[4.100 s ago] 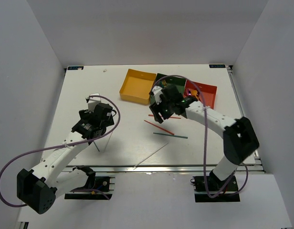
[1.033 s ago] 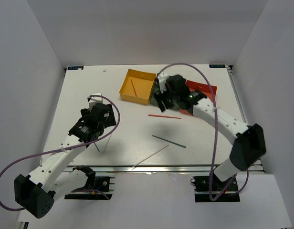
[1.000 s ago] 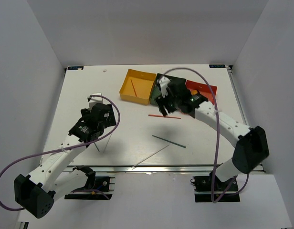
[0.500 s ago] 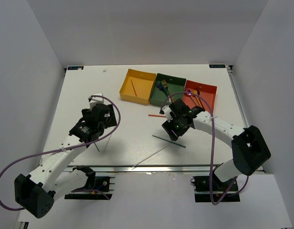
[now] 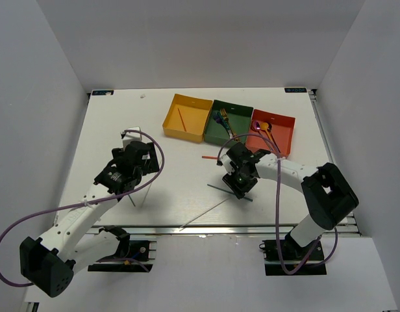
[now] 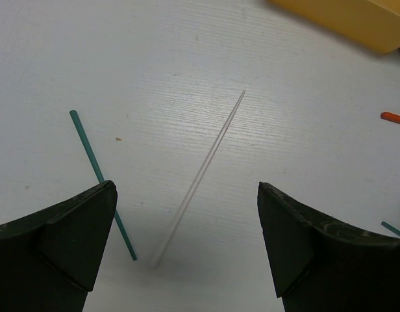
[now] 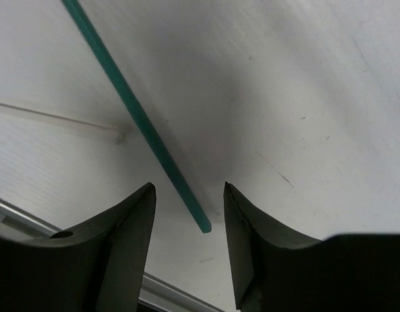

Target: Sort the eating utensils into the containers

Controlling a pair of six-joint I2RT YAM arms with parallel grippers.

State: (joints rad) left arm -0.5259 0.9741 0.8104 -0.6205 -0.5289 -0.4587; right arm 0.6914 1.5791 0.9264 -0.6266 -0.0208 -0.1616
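Right hand (image 7: 187, 194) astride diagonal green chopstick (image 7: 120, 84)

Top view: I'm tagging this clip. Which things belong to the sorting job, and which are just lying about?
Job: yellow tray, green tray, red tray; forks and spoons in trays; on the table, red chopstick, green chopstick, second green chopstick, pale chopstick.
Lying about: white speck, purple cable.

Left of the pale chopstick (image 5: 203, 214) the counter (image 5: 167, 175) lay open up to a green chopstick (image 6: 101, 179). Beyond it my right pincer (image 7: 188, 195) sat low over a second green chopstick (image 7: 136, 119), the red chopstick (image 5: 210, 156) farther on.
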